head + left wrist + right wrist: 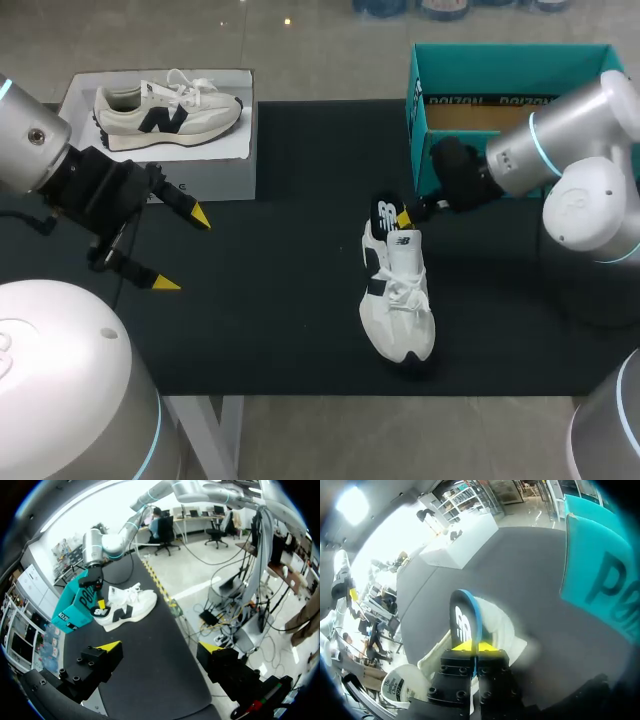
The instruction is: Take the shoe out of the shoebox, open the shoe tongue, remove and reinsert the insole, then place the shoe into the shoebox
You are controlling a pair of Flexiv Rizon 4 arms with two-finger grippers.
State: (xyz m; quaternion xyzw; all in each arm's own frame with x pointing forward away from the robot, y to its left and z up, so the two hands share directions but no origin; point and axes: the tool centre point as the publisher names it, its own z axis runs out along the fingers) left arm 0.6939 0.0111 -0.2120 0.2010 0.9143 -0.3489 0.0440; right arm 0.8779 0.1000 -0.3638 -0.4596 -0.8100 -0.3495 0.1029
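The right end effector (pixel 405 216) pinches the thin insole (pixel 388 213), likely light and floppy, by its edge at the sneaker's (pixel 398 300) heel, toward the worktop's (pixel 280 330) right edge. The left end effector (pixel 183 251) gapes empty.

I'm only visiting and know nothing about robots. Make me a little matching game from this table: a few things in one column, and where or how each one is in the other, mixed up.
Things:
1. insole
2. teal shoebox
3. left gripper
4. beige shoe

Places or states:
A. open, holding nothing
B. lying on the white box
C. pinched in the right gripper, at the white shoe's heel
D. at the table's far right corner

Pairs: 1-C, 2-D, 3-A, 4-B.
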